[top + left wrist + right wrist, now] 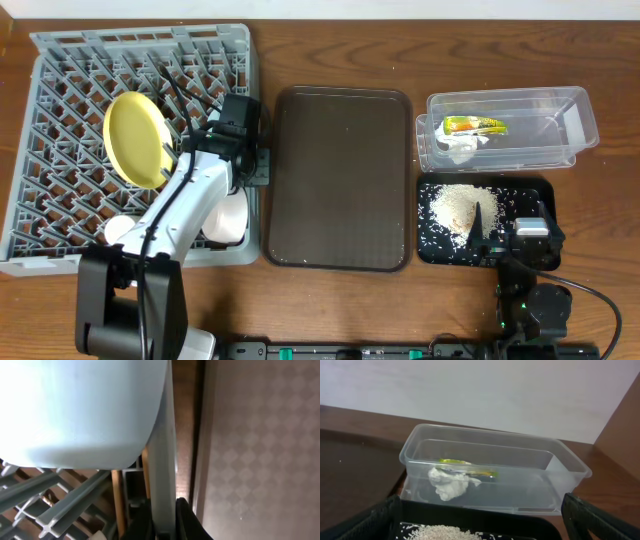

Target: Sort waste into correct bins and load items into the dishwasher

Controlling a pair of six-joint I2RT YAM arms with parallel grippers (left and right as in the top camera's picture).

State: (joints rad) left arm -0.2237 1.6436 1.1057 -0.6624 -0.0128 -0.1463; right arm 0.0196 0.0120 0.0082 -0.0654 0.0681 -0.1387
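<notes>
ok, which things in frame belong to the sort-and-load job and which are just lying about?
Job: grey dish rack, yellow plate, light blue bowl, clear tub, snack wrapper, tissue, black tray, crumbs.
Lying about: brown serving tray, wooden table.

no legible text, snack wrapper (474, 125) print too small to read
</notes>
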